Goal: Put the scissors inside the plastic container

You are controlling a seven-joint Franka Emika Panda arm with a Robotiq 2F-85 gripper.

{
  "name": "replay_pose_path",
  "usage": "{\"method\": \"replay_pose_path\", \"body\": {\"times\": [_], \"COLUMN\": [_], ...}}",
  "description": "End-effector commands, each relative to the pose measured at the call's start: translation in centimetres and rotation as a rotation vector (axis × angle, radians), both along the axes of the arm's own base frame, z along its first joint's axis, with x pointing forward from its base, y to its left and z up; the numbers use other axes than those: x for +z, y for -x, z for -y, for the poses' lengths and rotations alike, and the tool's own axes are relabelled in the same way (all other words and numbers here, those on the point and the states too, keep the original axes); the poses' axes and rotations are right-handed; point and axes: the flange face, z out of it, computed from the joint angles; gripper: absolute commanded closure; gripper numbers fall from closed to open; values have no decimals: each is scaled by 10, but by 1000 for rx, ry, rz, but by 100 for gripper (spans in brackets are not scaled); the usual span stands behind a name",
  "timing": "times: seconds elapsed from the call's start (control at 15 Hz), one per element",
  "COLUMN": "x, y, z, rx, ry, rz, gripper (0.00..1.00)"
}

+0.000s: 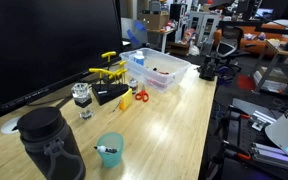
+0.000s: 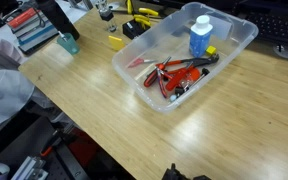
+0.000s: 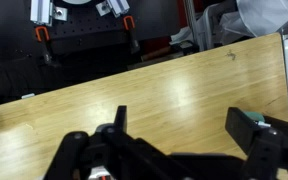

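Exterior view, scissors: the scissors (image 1: 139,96) lie flat on the wooden table (image 1: 179,130) at frame centre, outside the tub and just beside its near corner.
Exterior view, tub: the plastic container (image 1: 172,78) sits upper centre and holds a white-capped blue bottle (image 1: 139,57) and some dark items.
Exterior view, neighbours: a black box (image 1: 112,95) and yellow-handled tools (image 1: 108,70) stand close to the left of the scissors.
Exterior view, from above: the container (image 2: 209,72) fills the upper centre, with the bottle (image 2: 199,38) and red-handled tools (image 2: 174,72) inside. The scissors are too small to pick out here.
Wrist view, gripper: the gripper (image 3: 179,118) runs along the bottom edge, jaws spread wide with nothing between them and bare wood beneath.
Wrist view, targets: the scissors are not in sight and only a sliver of the tub is, so the approach looks not yet begun.
Risk, grasp: flat, thin blades may slip from the fingers or skid across the smooth wood.
Risk, clutter: a descent drifting left could knock the black box or the yellow tools.
Risk, release: the crowded tub leaves little free floor, so a drop near the rim could land the scissors outside.
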Motion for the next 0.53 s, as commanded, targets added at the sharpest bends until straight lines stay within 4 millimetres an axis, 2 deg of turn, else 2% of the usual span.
{"method": "replay_pose_path", "body": {"times": [0.0, 0.27, 0.47], "x": [1, -1, -16], "y": [0, -2, -18], "z": [0, 0, 0], "rx": [0, 4, 31], "ry": [0, -6, -58], "rz": [-1, -3, -29], "gripper": [0, 0, 0]}}
